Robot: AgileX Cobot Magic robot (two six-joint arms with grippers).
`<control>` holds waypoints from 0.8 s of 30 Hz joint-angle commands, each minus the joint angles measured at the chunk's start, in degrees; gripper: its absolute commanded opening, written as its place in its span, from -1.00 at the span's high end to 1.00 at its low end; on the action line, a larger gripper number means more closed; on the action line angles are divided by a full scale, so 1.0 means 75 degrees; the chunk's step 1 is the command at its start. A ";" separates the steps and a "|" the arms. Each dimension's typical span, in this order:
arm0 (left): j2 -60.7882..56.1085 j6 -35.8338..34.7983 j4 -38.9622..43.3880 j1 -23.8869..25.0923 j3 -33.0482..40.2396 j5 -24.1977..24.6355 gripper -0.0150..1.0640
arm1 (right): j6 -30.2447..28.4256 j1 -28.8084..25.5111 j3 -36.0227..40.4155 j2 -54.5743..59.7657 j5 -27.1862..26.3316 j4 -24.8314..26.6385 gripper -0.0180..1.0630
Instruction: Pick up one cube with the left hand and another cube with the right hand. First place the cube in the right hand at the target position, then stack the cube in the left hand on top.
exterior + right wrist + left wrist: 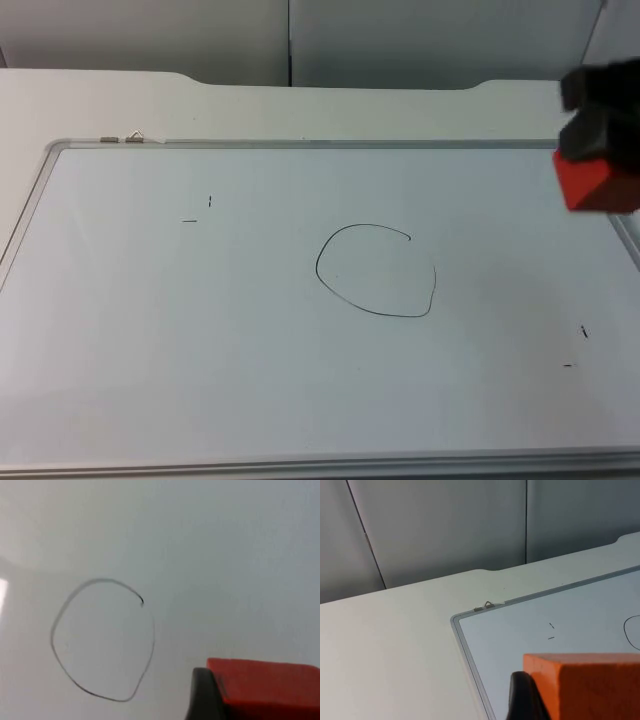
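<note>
A red cube (590, 182) hangs above the whiteboard's right edge, with my right gripper (600, 140) shut on it. In the right wrist view the red cube (270, 685) sits against a black fingertip (205, 695), and the hand-drawn target circle (102, 639) lies beyond it. That circle (377, 270) is drawn at the middle of the whiteboard (200, 360), well left of the red cube. In the left wrist view an orange cube (590, 685) is held against a black fingertip (525, 697) of my left gripper, above the board's corner.
Small pen marks (200, 210) sit left of the circle, and others (578, 345) near the right front. A metal clip (122, 138) is on the board's far frame. The grey partition wall (300, 40) stands behind the table.
</note>
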 commanded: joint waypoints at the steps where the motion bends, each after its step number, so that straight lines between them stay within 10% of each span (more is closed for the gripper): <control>1: -0.0049 -0.0052 -0.0026 -0.0041 0.0016 -0.0131 0.98 | -0.0358 0.0003 0.0017 -0.0754 0.0290 -0.0003 0.97; 10: -0.0049 -0.0052 0.0012 -0.0041 0.0016 -0.0130 0.98 | -0.1700 0.0003 0.0017 -0.4345 0.1871 0.0048 0.97; 24: -0.0049 -0.0052 0.0111 -0.0041 0.0016 -0.0156 0.98 | -0.2754 0.0003 0.1706 -0.6580 0.2152 0.0972 0.97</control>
